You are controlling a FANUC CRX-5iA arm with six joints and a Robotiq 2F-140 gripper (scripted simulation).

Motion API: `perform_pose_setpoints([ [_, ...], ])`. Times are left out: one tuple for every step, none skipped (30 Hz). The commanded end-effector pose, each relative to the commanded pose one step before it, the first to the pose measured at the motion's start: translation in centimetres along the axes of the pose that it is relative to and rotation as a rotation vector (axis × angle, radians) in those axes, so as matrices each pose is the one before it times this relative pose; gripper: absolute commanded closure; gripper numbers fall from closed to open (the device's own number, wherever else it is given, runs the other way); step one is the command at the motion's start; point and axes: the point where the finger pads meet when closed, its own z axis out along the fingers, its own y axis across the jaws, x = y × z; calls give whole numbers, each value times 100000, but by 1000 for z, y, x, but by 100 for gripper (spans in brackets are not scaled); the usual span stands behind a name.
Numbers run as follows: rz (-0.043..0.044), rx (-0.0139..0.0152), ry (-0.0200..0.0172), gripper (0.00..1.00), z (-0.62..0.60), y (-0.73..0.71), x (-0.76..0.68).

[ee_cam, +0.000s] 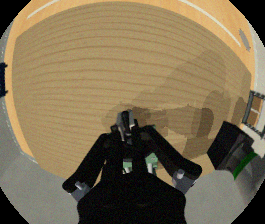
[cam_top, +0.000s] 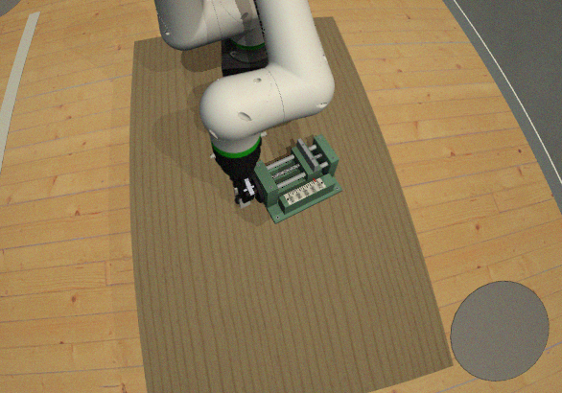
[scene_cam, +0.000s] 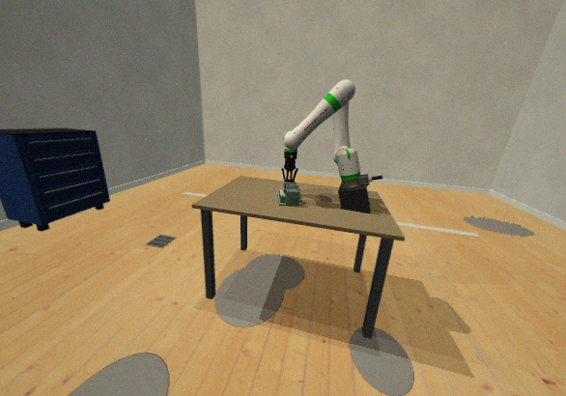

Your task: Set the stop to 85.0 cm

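Note:
The green screw-driven fixture point(cam_top: 271, 196) point(scene_cam: 293, 197) stands on the table. Its stop, a green carriage with a grey plate point(cam_top: 308, 155), sits on the rods towards the end block away from the handwheel. A red pointer point(cam_top: 315, 180) is near the right end of the white scale point(cam_top: 298, 193); the numbers are too small to read. The black handwheel point(cam_top: 260, 190) is at the fixture's left end, partly hidden by the gripper. My gripper point(cam_top: 245, 196) point(scene_cam: 290, 180) point(ee_cam: 126, 116) points down beside it, shut on the handwheel's handle, which the fingers mostly hide.
The brown table top point(cam_top: 269, 297) point(scene_cam: 232, 198) carries the fixture and the arm's black base point(scene_cam: 353, 199). The forearm hangs over the table behind the fixture. The fixture's green body is close beside the fingers. A blue drawer cabinet point(scene_cam: 58, 174) stands away from the table.

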Motion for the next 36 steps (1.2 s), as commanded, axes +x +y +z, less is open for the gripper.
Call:
perform_pose_setpoints([
  [1,2,23,96,14,628,8],
  [0,0,0,96,-17,211,0],
  [0,0,0,96,-39,187,0],
  [0,0,0,96,-38,189,0],
  [0,0,0,96,0,0,0],
  [0,0,0,96,0,0,0],
  [0,0,0,96,-50,177,0],
  [0,0,0,96,-64,162,0],
  [0,0,0,96,-64,163,0],
  [0,0,0,96,-70,157,0],
  [0,0,0,96,-87,140,0],
  [0,0,0,96,-86,141,0],
  [0,0,0,96,-86,142,0],
  [0,0,0,96,-105,122,0],
  [0,0,0,96,-107,121,0],
  [0,0,0,96,-107,122,0],
  [0,0,0,96,-117,112,0],
  [0,0,0,96,-128,101,0],
  [0,0,0,96,-128,102,0],
  [0,0,0,96,-130,101,0],
  [0,0,0,96,-150,81,0],
  [0,0,0,96,0,0,0],
  [0,0,0,96,0,0,0],
  [0,0,0,96,-150,82,0],
  [0,0,0,96,-151,83,0],
  [0,0,0,96,-172,62,0],
  [0,0,0,96,-176,59,0],
  [0,0,0,96,-177,60,0],
  [0,0,0,96,-203,35,0],
  [0,0,0,96,-209,31,0],
  [0,0,0,96,-219,23,0],
  [0,0,0,96,-253,-8,0],
  [0,0,0,96,-255,-7,0],
  [0,0,0,96,-257,-54,0],
  [0,0,0,96,-258,-52,0],
  [0,0,0,96,-260,-100,0],
])
